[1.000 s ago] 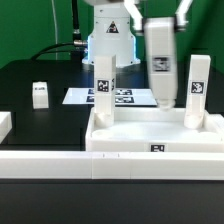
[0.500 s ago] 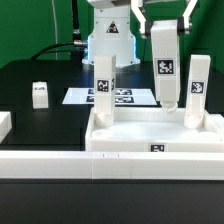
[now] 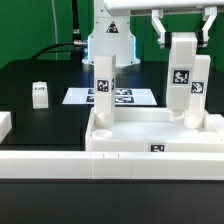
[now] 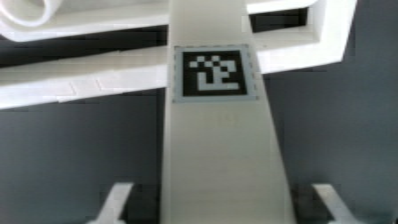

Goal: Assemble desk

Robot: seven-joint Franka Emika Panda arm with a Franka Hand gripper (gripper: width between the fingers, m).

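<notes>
In the exterior view the gripper (image 3: 181, 36), upper right, clamps the top of a leg (image 3: 181, 82) hanging above the right side of the tabletop (image 3: 150, 148) at lower centre; in the wrist view that leg (image 4: 217, 130), seemingly light, stiff and slick, sits between the fingers (image 4: 118, 200), best squeezed on its flat sides.

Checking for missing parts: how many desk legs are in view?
4. First leg stands in the tabletop at the exterior view's left; second leg stands at its right; the gripper holds the third leg beside that; fourth leg sits apart on the table.
</notes>
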